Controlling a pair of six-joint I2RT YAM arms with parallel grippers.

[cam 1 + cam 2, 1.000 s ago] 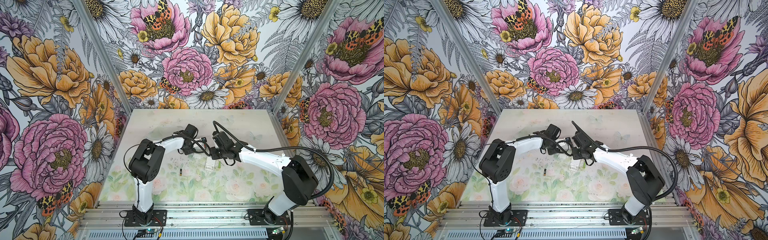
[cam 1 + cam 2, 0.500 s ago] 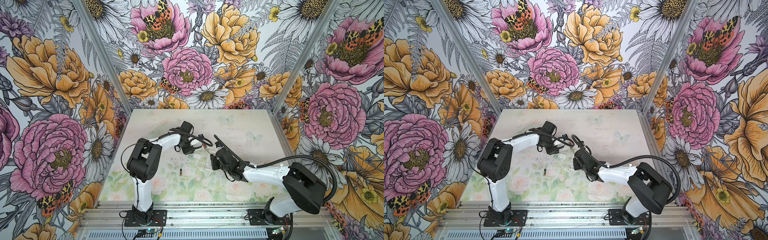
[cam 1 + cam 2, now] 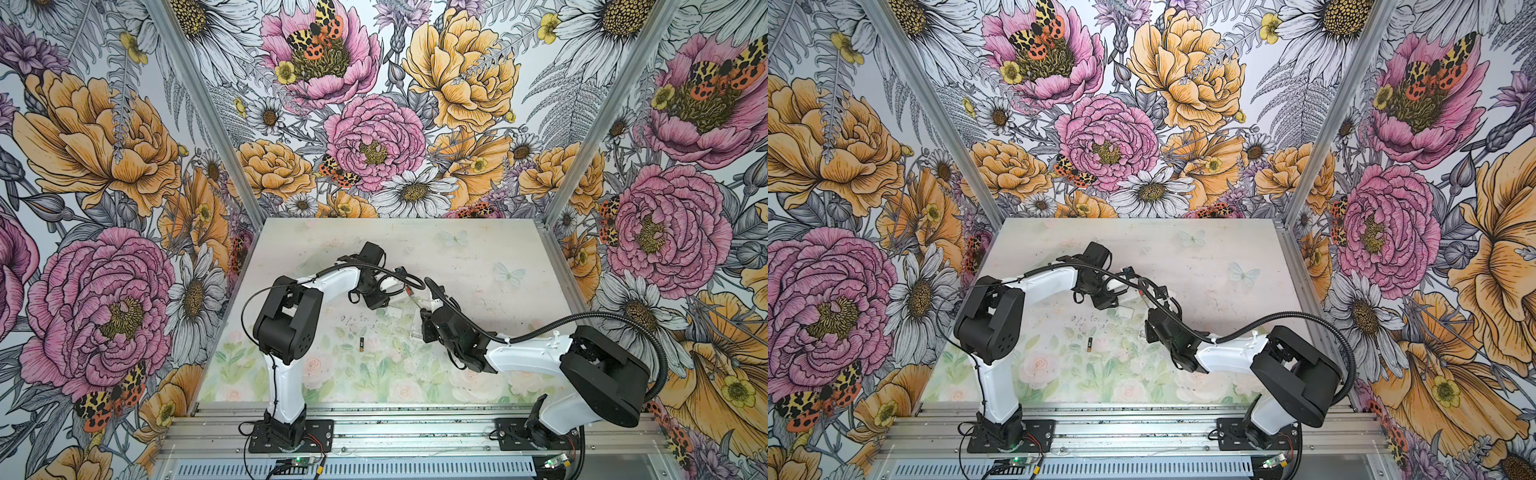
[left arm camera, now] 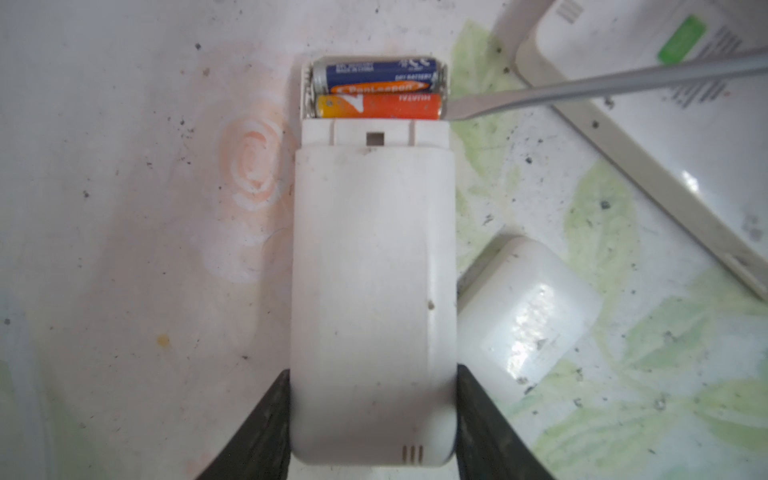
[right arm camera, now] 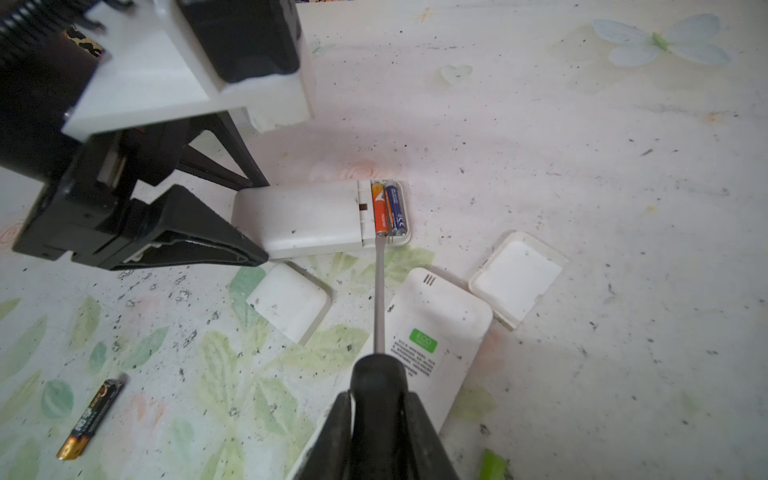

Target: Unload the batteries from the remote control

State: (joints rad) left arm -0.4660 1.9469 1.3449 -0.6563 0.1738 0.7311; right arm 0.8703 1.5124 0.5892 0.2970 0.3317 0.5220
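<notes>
My left gripper [image 4: 374, 372] is shut on the near end of a white remote control [image 4: 374, 270] that lies flat on the table. Its battery bay is open. Two batteries lie side by side in it, a blue one [image 4: 376, 75] and an orange-red one [image 4: 378, 107]. My right gripper [image 5: 378, 395] is shut on the black handle of a screwdriver [image 5: 379, 291]. The flat blade tip [image 4: 457, 110] touches the bay's edge at the orange-red battery's end. A black, gold-ended battery [image 5: 89, 419] lies loose on the table, also seen in both top views [image 3: 361, 345] [image 3: 1089, 345].
A second white remote with a green sticker [image 5: 432, 332] lies under the screwdriver shaft. Two white battery covers [image 5: 291, 307] [image 5: 515, 278] lie beside it. A lime green end [image 5: 492, 465] shows at the right wrist view's edge. Both arms meet at mid-table [image 3: 478, 257].
Over the last second the right arm has dropped lower and drawn toward the front, with the screwdriver still pointed at the remote. The left wrist has shifted slightly toward the back. Both grips are unchanged.
</notes>
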